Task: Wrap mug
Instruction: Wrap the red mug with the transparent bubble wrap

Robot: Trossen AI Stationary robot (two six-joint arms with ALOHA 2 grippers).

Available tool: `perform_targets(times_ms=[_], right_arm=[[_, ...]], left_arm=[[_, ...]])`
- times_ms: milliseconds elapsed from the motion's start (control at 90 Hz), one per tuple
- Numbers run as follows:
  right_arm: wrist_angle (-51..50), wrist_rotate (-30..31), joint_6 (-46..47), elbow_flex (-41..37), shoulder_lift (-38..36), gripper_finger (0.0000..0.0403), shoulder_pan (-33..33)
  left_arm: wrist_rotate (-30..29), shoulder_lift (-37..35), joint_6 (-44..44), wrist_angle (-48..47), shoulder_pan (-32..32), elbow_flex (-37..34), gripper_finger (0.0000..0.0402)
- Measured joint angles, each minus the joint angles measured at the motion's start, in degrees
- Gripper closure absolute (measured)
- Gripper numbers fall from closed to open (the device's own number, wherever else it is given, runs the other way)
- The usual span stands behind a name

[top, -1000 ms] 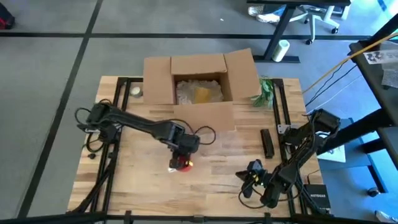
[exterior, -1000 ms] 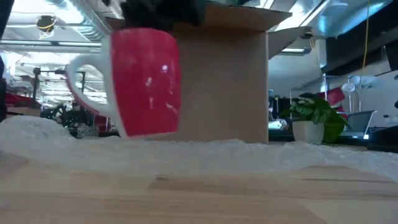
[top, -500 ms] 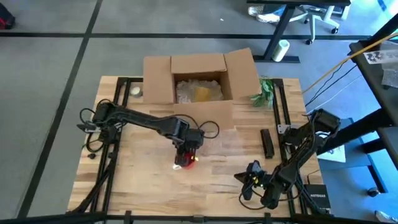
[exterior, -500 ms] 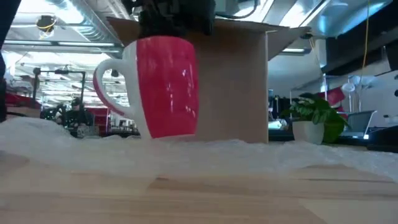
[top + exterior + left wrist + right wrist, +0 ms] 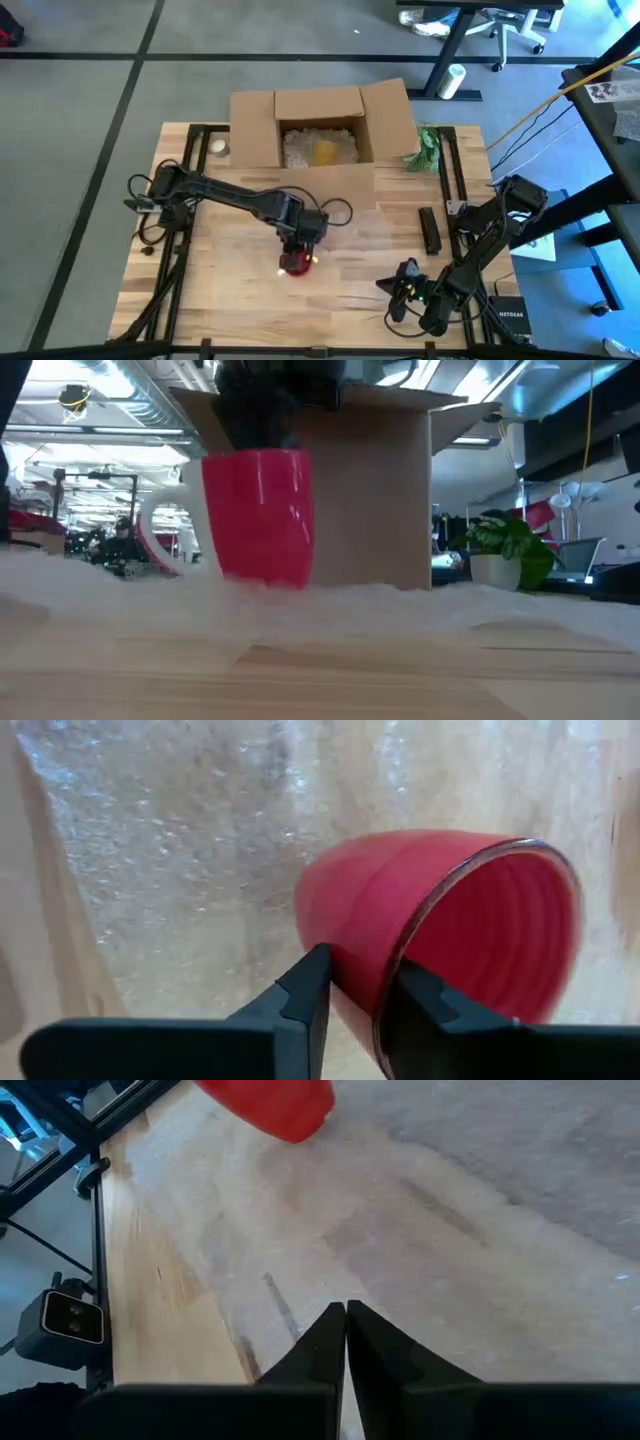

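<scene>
Red mug [image 5: 295, 263], upright, on bubble wrap [image 5: 350, 240] at table [image 5: 230, 300] centre.
Left gripper [image 5: 352, 990] pinching mug rim, one finger inside, one outside. Right gripper [image 5: 346, 1320] pressed together, low over wrap at 4 o'clock from mug. Open cardboard box [image 5: 320, 125] at 12 o'clock.

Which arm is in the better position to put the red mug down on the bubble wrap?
The left. Its gripper is already shut on the rim of the red mug, over the bubble wrap. The right gripper is shut and empty, near the table's front edge.
</scene>
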Motion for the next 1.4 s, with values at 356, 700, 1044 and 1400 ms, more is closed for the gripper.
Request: perform_targets(times_ms=[356,700,1044,1400], right_arm=[[2.4,0.0,-0.9,0.0,0.0,0.0403,0.0],[2.5,0.0,-1.0,0.0,0.0,0.0403,0.0],[2.3,0.0,-2.0,0.0,0.0,0.0403,0.0],[1.9,0.3,-1.9,0.0,0.0,0.0403,0.0]], left_arm=[[-3.7,-0.1,2.8,1.4,2.1,0.0,0.0294],[-4.6,-0.7,5.1,0.9,4.8,0.0,0.0283],[-4.8,-5.0,5.5,-1.2,7.8,0.0,0.0283],[-1.7,-9.4,2.9,3.1,5.3,-2.4,0.0283]])
